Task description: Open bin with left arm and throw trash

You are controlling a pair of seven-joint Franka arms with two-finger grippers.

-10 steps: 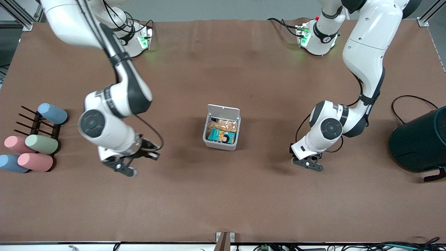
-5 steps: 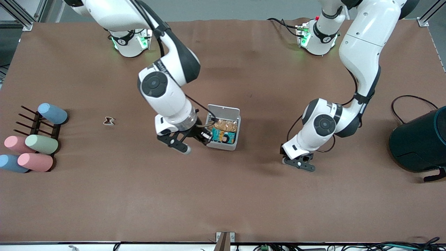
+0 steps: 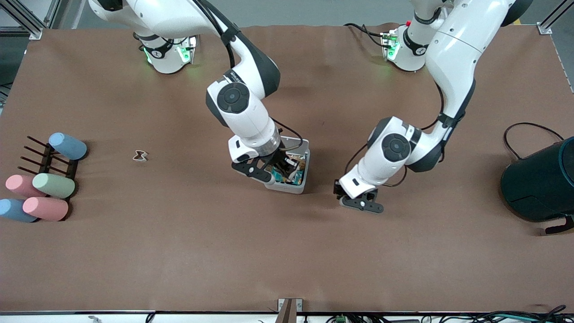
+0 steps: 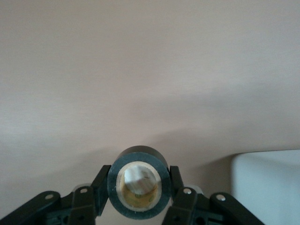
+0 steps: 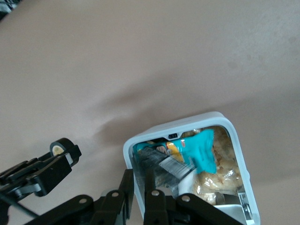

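Observation:
The small white-grey bin stands mid-table with its lid up, holding snack wrappers. My right gripper is over the bin's rim, letting go of the dark packet, which hangs into the bin; the fingers nearly touch. My left gripper is low over the table beside the bin, toward the left arm's end, shut on the black-and-white roll. The bin's corner shows in the left wrist view. The white bow-shaped loop lies on the table toward the right arm's end.
A big dark teal round bin with a cable stands at the left arm's end. Several pastel cylinders lie on and beside a dark rack at the right arm's end.
My right gripper swung from over the table near the cylinders to over the bin. My left gripper moved toward the bin with the roll. The loop came into view.

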